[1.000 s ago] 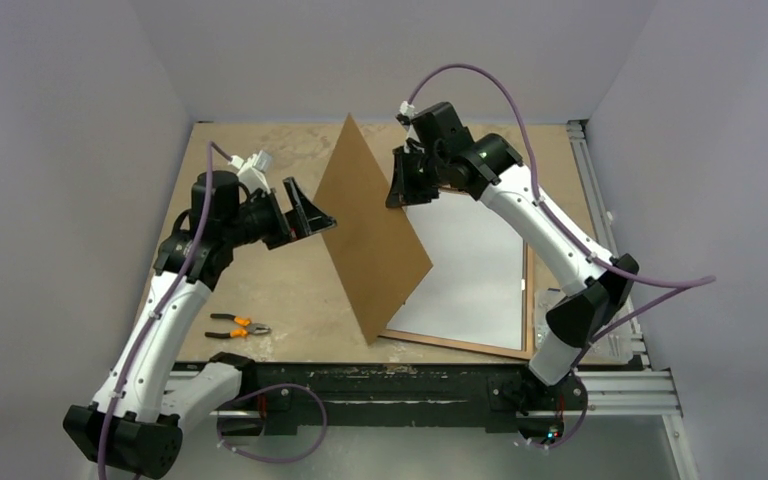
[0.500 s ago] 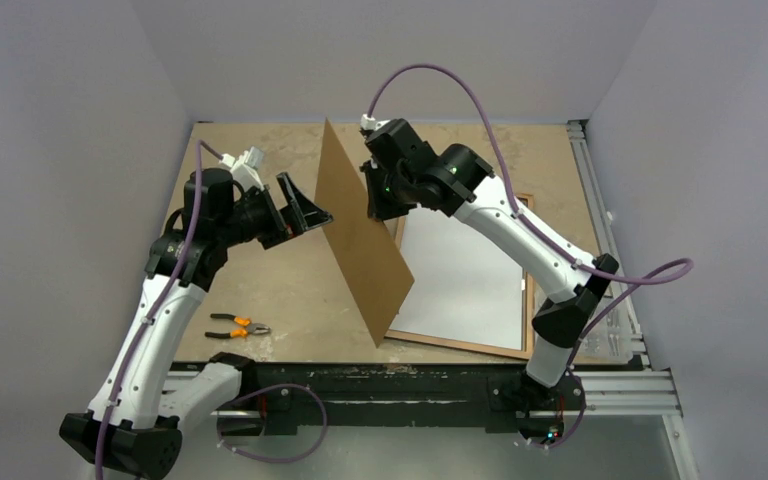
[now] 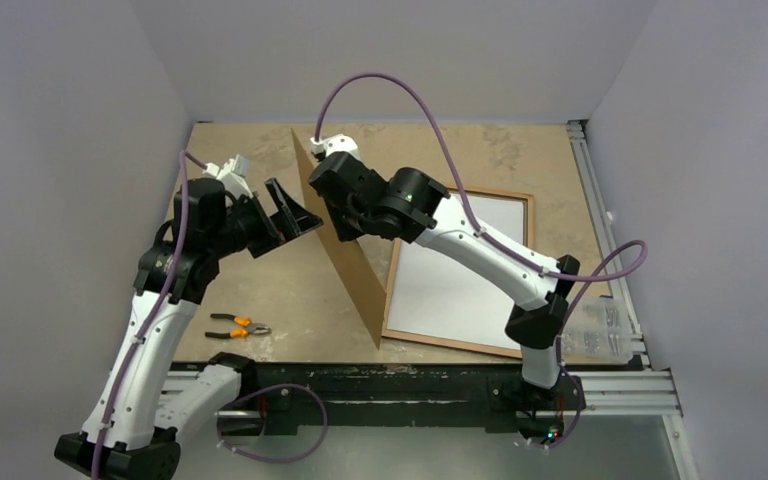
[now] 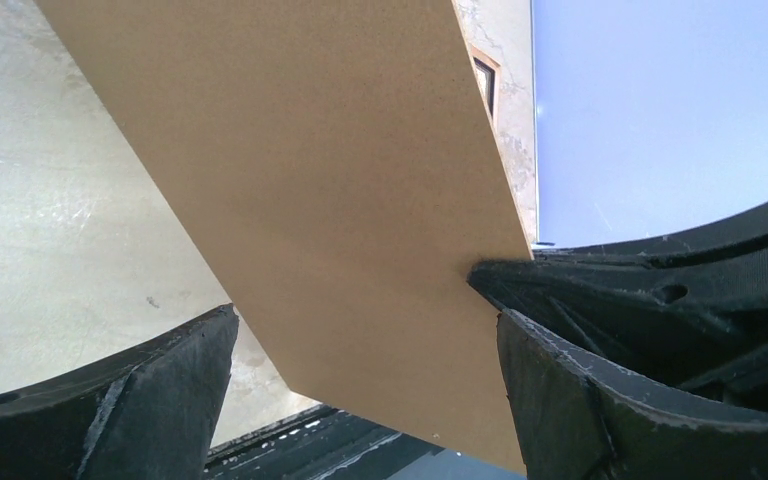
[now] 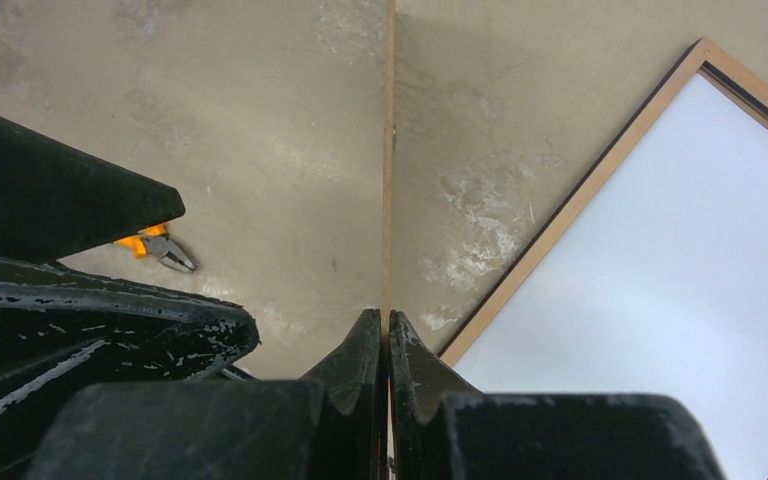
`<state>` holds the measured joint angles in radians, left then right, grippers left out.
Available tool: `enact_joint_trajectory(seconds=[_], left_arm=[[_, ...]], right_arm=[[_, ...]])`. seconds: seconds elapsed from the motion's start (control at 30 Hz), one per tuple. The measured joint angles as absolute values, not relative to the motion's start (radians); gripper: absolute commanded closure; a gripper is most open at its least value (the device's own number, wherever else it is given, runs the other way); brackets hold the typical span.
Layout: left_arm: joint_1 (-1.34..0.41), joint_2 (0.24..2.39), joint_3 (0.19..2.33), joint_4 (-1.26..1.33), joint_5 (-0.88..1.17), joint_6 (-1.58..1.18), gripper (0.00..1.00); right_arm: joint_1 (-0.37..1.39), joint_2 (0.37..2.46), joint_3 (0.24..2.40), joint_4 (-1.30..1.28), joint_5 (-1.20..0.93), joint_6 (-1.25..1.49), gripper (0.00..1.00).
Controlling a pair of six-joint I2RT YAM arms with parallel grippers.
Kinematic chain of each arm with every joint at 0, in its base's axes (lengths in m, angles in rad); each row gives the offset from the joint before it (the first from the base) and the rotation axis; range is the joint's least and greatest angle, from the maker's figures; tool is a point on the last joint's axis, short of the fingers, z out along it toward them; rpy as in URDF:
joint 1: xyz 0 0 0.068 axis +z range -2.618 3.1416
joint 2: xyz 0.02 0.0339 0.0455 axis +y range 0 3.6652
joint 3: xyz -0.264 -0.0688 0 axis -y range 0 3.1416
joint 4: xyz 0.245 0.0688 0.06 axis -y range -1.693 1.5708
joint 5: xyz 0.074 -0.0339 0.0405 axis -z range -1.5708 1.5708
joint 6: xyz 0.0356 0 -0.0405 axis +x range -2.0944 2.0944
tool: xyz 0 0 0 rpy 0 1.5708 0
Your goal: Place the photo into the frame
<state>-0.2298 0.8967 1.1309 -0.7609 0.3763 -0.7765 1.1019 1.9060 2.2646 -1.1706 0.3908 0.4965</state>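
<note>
Leftward since a second ago, my right gripper (image 5: 388, 320) pinches the upright board's (image 3: 355, 275) top edge. My left gripper (image 3: 300, 205) gapes wide beside it. The frame (image 3: 495, 193) lies flat, near-right corner, long axis near-to-far.

One brown board (image 3: 360, 262) being counted at centre, one frame (image 3: 457, 343) right of centre, one white sheet (image 3: 465, 275) being shown inside it, one pair of pliers (image 3: 239, 326) at lower left, two grippers being seen at upper centre, left gripper (image 3: 299, 207) and right gripper (image 3: 340, 226).
</note>
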Motion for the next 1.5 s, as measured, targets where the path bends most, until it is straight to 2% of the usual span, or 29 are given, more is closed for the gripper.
enact_joint_trajectory(seconds=[0.2, 0.37, 0.47, 0.53, 0.7, 0.87, 1.07, 1.13, 1.3, 1.4, 1.5], left_arm=[[-0.23, 0.842, 1.147, -0.789, 0.321, -0.785, 0.02], [-0.23, 0.811, 1.171, -0.787, 0.304, -0.805, 0.02], [-0.23, 0.813, 1.174, -0.778, 0.303, -0.818, 0.02], [-0.23, 0.823, 1.174, -0.772, 0.303, -0.825, 0.02], [-0.223, 0.869, 1.182, -0.786, 0.273, -0.838, 0.03], [-0.223, 0.887, 1.182, -0.795, 0.251, -0.857, 0.1], [-0.223, 0.928, 1.182, -0.795, 0.258, -0.855, 0.22], [-0.223, 0.942, 1.181, -0.798, 0.262, -0.853, 0.31], [-0.221, 0.934, 1.134, -0.804, 0.268, -0.844, 0.71], [-0.218, 0.915, 1.105, -0.821, 0.248, -0.833, 0.87], [-0.214, 0.9, 1.091, -0.852, 0.226, -0.814, 0.96]], right_arm=[[1.142, 1.913, 2.271, -1.166, 0.431, 0.496, 1.0], [1.163, 1.91, 2.256, -1.142, 0.431, 0.495, 0.93], [1.174, 1.902, 2.227, -1.124, 0.414, 0.496, 0.85], [1.182, 1.902, 2.209, -1.123, 0.389, 0.496, 0.73], [1.184, 1.883, 2.145, -1.099, 0.329, 0.51, 0.54], [1.18, 1.815, 2.039, -1.019, 0.26, 0.524, 0.42], [1.187, 1.728, 1.919, -0.888, 0.128, 0.55, 0.33], [1.188, 1.713, 1.898, -0.85, 0.093, 0.56, 0.32], [1.156, 1.638, 1.771, -0.708, -0.035, 0.61, 0.32], [1.096, 1.573, 1.655, -0.603, -0.133, 0.661, 0.32], [1.005, 1.498, 1.516, -0.486, -0.237, 0.73, 0.32]])
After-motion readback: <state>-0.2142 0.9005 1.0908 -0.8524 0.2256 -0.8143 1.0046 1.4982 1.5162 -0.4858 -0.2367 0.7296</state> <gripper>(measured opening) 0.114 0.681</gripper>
